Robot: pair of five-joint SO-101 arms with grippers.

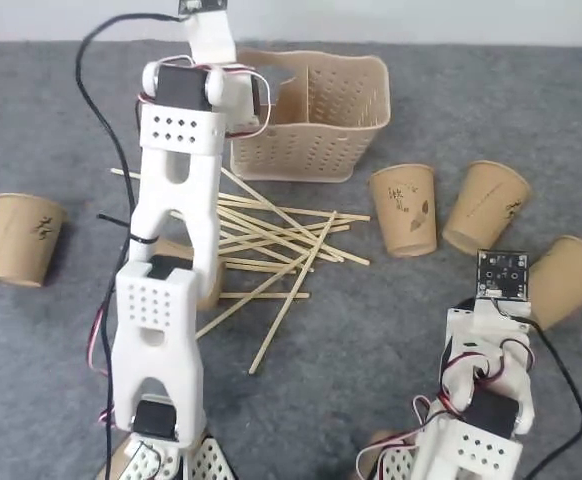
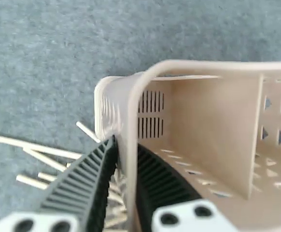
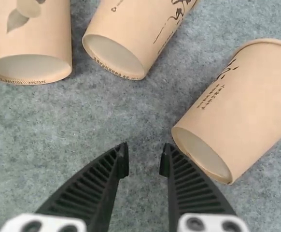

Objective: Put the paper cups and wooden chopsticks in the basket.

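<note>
Three cups [image 3: 131, 34] near right hand [image 3: 143, 159], left hand [image 2: 126, 145] gripping basket [image 2: 217, 111]

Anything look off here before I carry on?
Yes: the left gripper is clamped across a side wall of the basket, one finger inside and one outside, gripping the basket itself rather than a cup or chopstick. The paper cups lie on their sides, and the wooden chopsticks sit in a crisscross pile beside the basket.

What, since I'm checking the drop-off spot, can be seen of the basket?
The basket is beige, plastic-looking, with perforated walls and an inner divider. It stands upright on the grey carpet at the far side, nothing visible inside. The chopsticks lie just before it. The left gripper grips its wall, one finger inside, one outside.
</note>
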